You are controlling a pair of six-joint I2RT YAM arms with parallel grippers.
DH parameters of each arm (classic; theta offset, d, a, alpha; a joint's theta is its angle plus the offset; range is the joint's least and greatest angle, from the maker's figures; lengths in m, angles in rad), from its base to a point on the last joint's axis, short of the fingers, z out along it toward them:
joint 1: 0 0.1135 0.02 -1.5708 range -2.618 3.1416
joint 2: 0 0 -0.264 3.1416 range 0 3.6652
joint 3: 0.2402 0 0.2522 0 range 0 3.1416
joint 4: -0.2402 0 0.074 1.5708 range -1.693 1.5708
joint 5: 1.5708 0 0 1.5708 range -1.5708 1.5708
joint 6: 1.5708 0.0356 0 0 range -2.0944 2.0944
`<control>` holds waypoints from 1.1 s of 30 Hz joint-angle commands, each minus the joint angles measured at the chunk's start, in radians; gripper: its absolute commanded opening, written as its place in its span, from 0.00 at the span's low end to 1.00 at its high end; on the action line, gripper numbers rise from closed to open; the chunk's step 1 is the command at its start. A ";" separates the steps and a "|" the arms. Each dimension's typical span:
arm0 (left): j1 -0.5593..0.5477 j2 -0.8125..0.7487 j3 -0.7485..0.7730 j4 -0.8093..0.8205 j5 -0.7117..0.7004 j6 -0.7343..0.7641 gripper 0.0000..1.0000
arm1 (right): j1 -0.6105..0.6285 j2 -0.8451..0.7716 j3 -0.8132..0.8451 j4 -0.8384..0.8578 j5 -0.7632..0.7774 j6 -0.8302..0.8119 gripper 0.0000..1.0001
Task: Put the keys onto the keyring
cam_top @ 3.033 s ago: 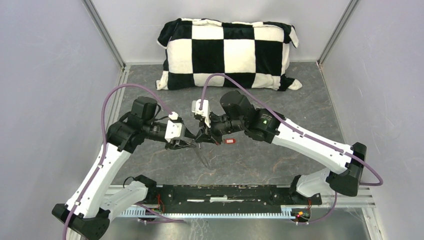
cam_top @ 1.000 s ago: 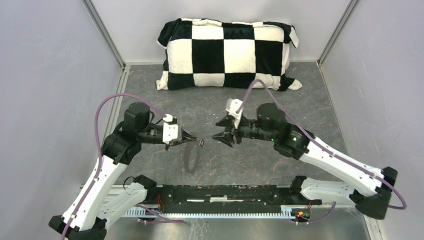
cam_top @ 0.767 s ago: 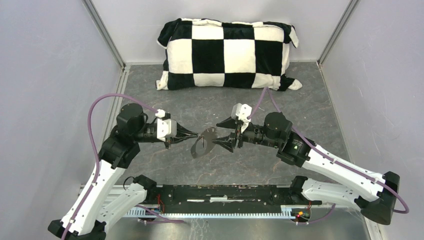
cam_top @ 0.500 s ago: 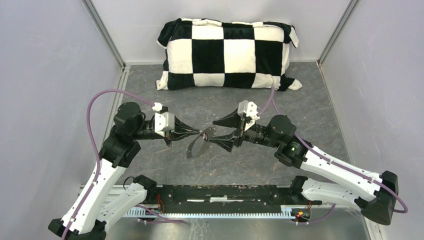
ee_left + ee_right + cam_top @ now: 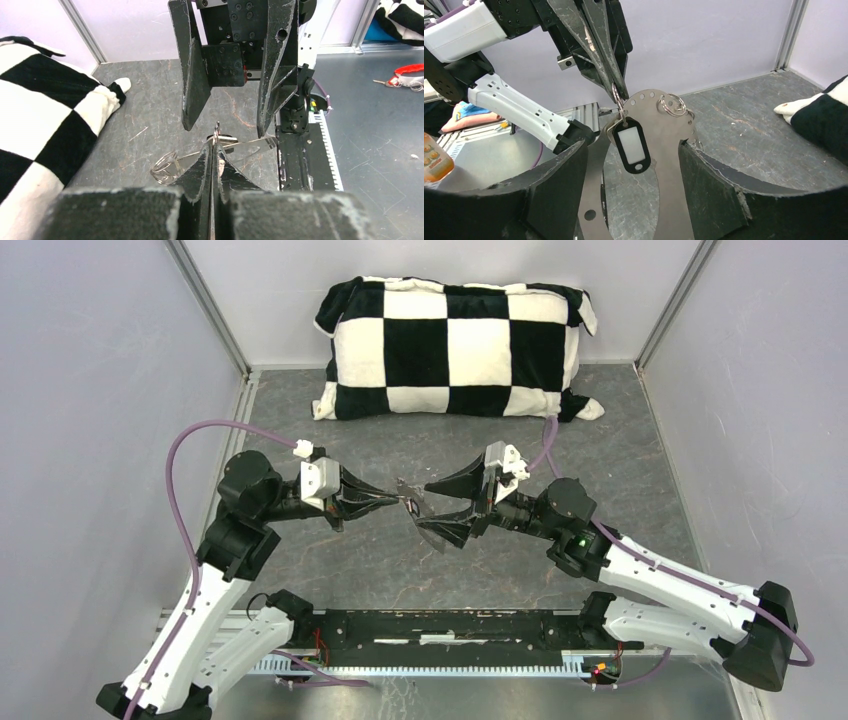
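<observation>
The keyring [image 5: 669, 135] is a flat grey metal loop with small holes and spare split rings [image 5: 671, 105] along its top. It hangs above the floor, tilted, in the top view [image 5: 437, 538]. My left gripper [image 5: 400, 502] is shut on a small split ring [image 5: 618, 97] at the loop's top. The black key [image 5: 630, 141] with a white face dangles from that ring, over the loop's opening. My right gripper [image 5: 428, 505] is open, with one finger on each side of the loop, close to its outer edges. The left wrist view shows the shut fingertips [image 5: 207, 150] and the loop [image 5: 250, 146] beyond them.
A black-and-white checked pillow [image 5: 455, 345] lies along the back wall. The black base rail [image 5: 450, 625] runs along the near edge. Grey walls close in both sides. A red strap-like item with metal bits [image 5: 407, 77] lies off to the side.
My left gripper lifted the hanging loop and turned it toward the right arm. My right gripper drew back to the right, opened wider and now stands astride the loop.
</observation>
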 commanded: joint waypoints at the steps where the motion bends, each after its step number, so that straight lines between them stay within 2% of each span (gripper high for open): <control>1: -0.003 -0.012 -0.012 0.086 -0.028 -0.083 0.02 | 0.011 0.001 0.028 0.055 0.019 -0.014 0.72; 6: -0.003 -0.026 -0.034 0.118 -0.059 -0.140 0.02 | 0.038 0.029 0.061 0.022 0.059 -0.062 0.71; 15: -0.003 -0.026 -0.032 0.129 -0.056 -0.141 0.02 | 0.084 0.058 0.099 -0.011 0.131 -0.119 0.68; 21: -0.003 -0.024 -0.031 0.128 -0.051 -0.141 0.02 | 0.086 0.051 0.098 -0.013 0.131 -0.122 0.38; 33: -0.003 -0.029 -0.030 0.127 -0.041 -0.138 0.02 | 0.086 -0.004 0.068 -0.071 0.148 -0.111 0.08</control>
